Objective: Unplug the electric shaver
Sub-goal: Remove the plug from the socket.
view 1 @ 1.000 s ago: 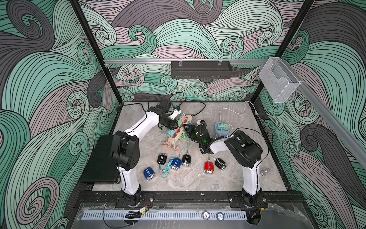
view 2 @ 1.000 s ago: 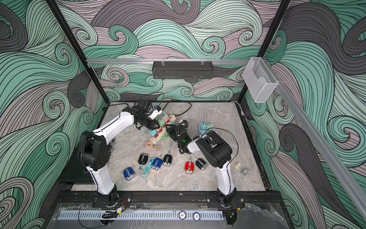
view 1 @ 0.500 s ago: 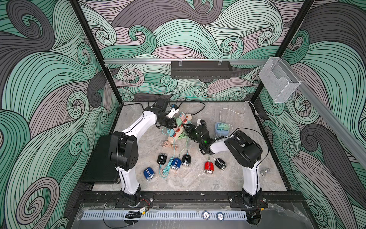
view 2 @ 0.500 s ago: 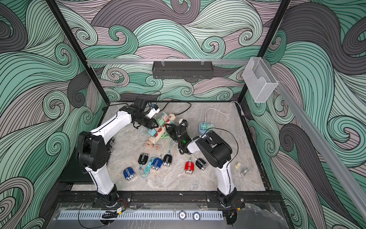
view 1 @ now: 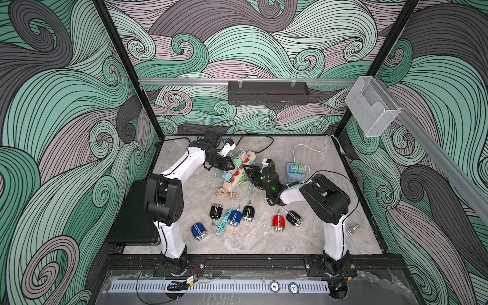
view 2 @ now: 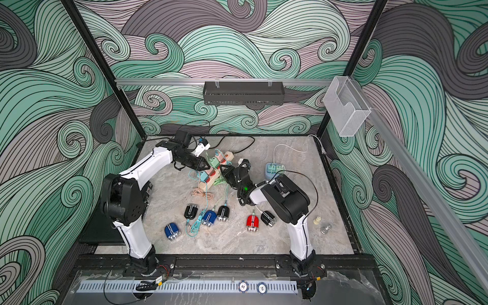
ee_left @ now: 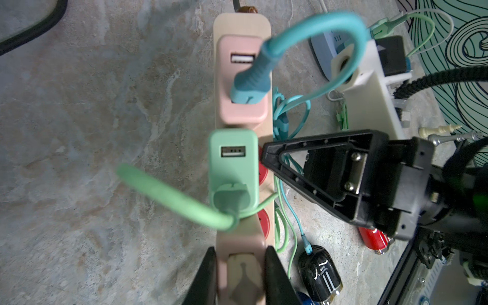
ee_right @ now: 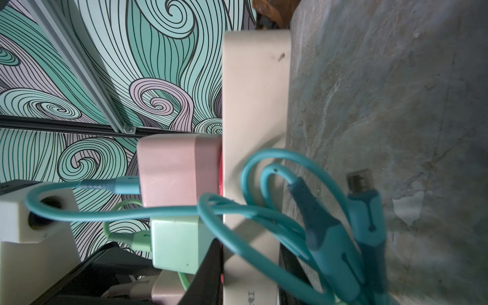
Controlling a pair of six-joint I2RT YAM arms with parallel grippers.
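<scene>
On the bench (view 1: 330, 224), near the middle: black electric shaver (view 1: 248, 212) lying flat, long axis near-to-far, foil end toward the near edge, teal cable (ee_left: 305, 244) plugged into its far end. Flanked by other shavers (view 1: 234, 217) in blue, black and red.

Farther back, beige power strip (ee_left: 241, 23) running diagonally, far right to near left. Clamped tight by the left hand (ee_left: 240, 250): a pink USB adapter (ee_left: 240, 269) seated in the strip, next to the green adapter (ee_left: 232, 169). Beside that green adapter, the right hand (view 1: 248, 170), jaws partway closed with the strip's thickness between them.

Held adapter cut off at the left wrist view's edge. Left fingertips hidden behind adapters in both top views. Teal cable plugged into the farther pink adapter, light green cable into the green one.
</scene>
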